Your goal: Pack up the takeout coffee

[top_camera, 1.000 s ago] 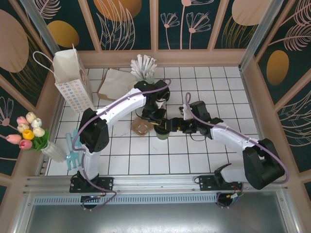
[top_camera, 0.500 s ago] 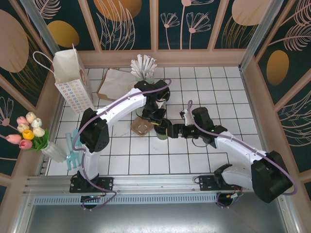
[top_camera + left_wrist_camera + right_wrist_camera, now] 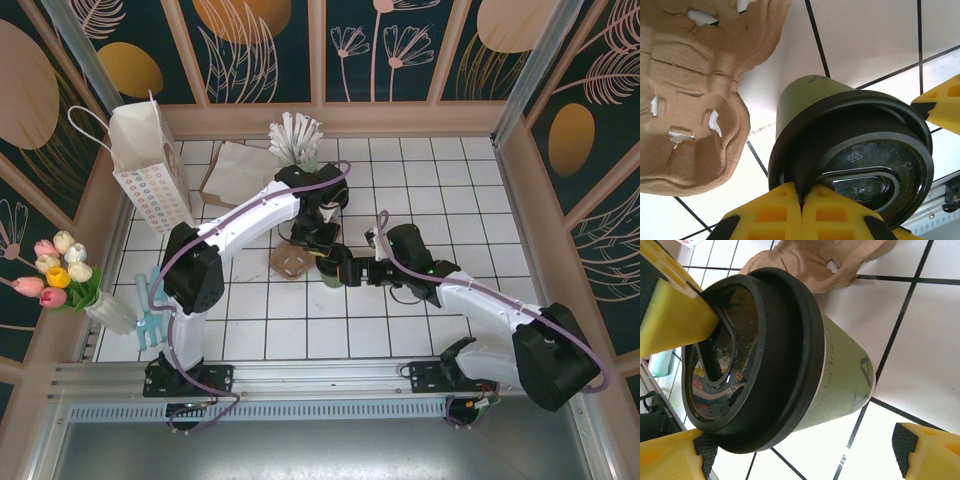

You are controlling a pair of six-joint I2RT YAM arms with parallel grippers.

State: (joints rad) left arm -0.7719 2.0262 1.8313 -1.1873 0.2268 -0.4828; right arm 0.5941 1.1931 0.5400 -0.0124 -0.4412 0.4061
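Since a second ago, right arm shifted slightly toward the front, its claw already at the coffee cup; left arm and cup unchanged.

Near field: right claw (image 3: 347,272) (image 3: 797,452) lies low over the white tiled table (image 3: 460,180), jaws spread wide. Its yellow pads (image 3: 927,452) sit one on each side of the cup. The pad beside the cup's base is clearly apart from it; contact of the other pad with the lid cannot be told.

Centre: coffee cup (image 3: 332,272) (image 3: 850,145) (image 3: 790,355), dark green with a black lid, stands on a tile between the two claws. Its long axis is vertical, narrow base down and wide lidded end pointing up.

Just beyond: left claw (image 3: 325,250) (image 3: 802,200) reaches down from the far side, pads pressed together and pinching the lid's rim. One pad (image 3: 670,315) rests on the lid's recessed top.

Left of the cup: brown pulp carrier (image 3: 290,262) (image 3: 690,95) (image 3: 835,260), flat on the tiles and just beside the cup's base.

Far field: holder of white-wrapped straws (image 3: 296,140) at the back, and a white paper bag (image 3: 150,170) upright in the far left corner.
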